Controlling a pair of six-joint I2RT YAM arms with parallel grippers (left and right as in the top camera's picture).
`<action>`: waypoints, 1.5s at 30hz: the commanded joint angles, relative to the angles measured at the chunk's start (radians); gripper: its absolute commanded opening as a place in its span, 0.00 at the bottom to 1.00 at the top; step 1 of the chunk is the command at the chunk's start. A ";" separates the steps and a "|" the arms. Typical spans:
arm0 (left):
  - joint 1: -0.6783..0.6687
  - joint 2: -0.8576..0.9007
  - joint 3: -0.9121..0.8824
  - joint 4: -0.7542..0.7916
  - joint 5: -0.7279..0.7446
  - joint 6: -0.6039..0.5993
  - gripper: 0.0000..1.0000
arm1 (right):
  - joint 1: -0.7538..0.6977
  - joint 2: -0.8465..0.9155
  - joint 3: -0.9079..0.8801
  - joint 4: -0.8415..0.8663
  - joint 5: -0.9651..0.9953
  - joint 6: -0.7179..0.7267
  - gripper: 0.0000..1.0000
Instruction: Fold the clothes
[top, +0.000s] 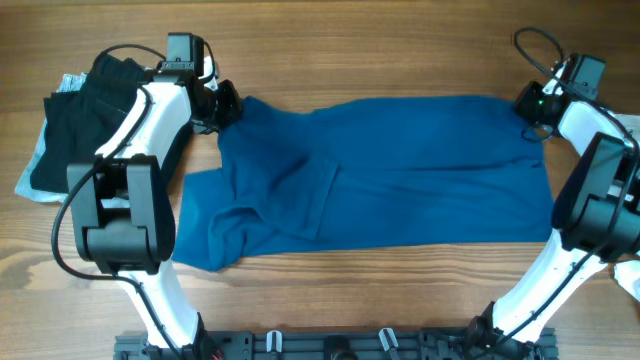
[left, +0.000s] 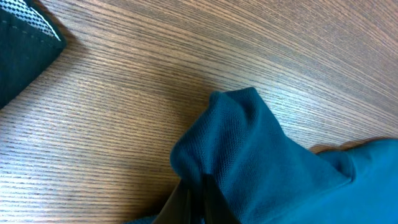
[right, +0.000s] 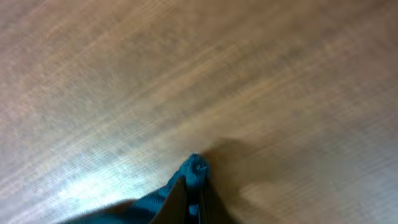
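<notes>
The large deep-blue garment (top: 400, 170) lies spread across the middle of the table, bunched and folded over at its left part. My left gripper (top: 222, 103) is shut on its far left corner (left: 236, 149), the fingers (left: 196, 202) pinching the cloth. My right gripper (top: 533, 103) is shut on its far right corner (right: 196, 168), the fingers (right: 193, 202) closed around a small bunch of blue cloth, just above the wood.
A pile of black clothes (top: 85, 120) with a pale blue piece (top: 35, 165) under it lies at the far left, also at the left wrist view's corner (left: 22, 50). A white item (top: 630, 275) shows at the right edge. Bare wooden table (top: 380, 300) runs along the front.
</notes>
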 joint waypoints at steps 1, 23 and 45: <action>-0.001 -0.018 0.003 0.008 -0.005 0.006 0.04 | -0.041 -0.101 -0.029 -0.054 0.069 0.024 0.04; 0.011 -0.209 0.002 -0.438 -0.018 0.006 0.04 | -0.062 -0.427 -0.030 -0.612 0.138 0.023 0.06; 0.004 -0.208 -0.214 -0.481 -0.083 0.017 0.04 | -0.062 -0.425 -0.166 -0.725 0.252 0.036 0.38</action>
